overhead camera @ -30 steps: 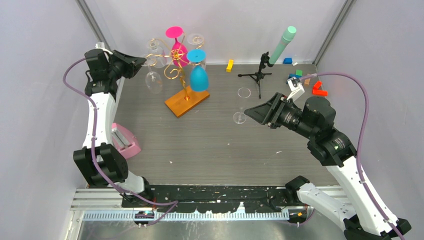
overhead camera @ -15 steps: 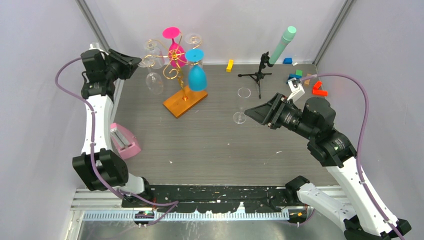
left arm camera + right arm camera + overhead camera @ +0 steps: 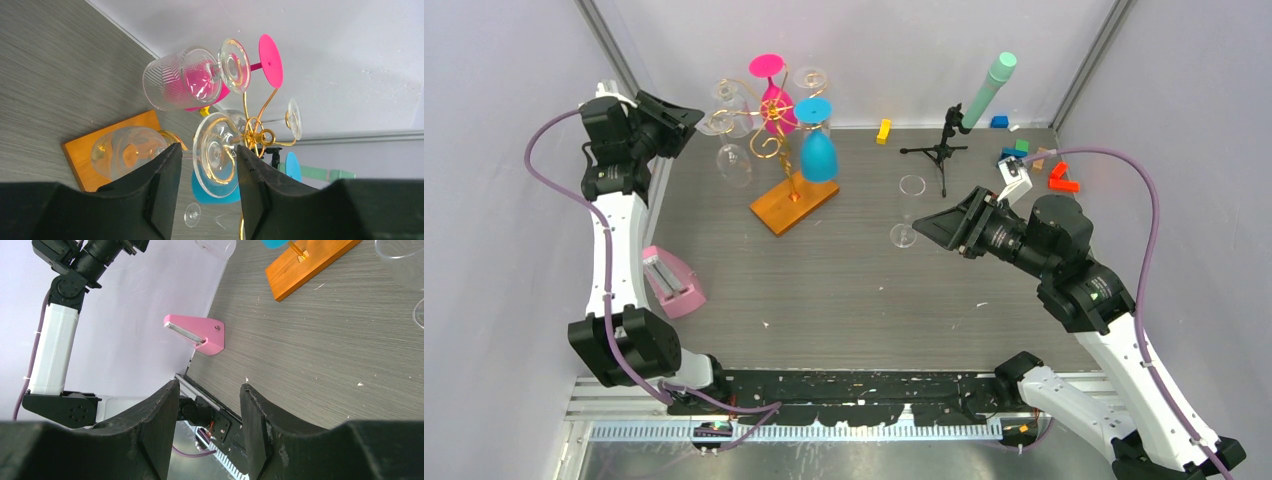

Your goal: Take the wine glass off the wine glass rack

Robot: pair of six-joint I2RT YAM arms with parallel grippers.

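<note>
Just changed: the left gripper has drawn back toward the far-left wall, and its fingers, nearly together a second ago, have spread apart.
Rack: the wine glass rack has been nudged a touch to the left on its orange base.
Meaning: to my eye this is a let-go or a re-set. The glass is not off yet, so a fresh grip on it is still needed.
Where the glass is: the clear wine glass hangs upside down from the rack's left curl, at the far left of the table, just beyond the left fingertips.
How it looks: fully see-through, with a rounded bowl pointing down, a thin stem and a wide flat foot caught in the gold wire.
Left pincer: spread, pinching nothing.
Right pincer: the right gripper is spread and empty, out to the right and well apart from the rack.
</note>
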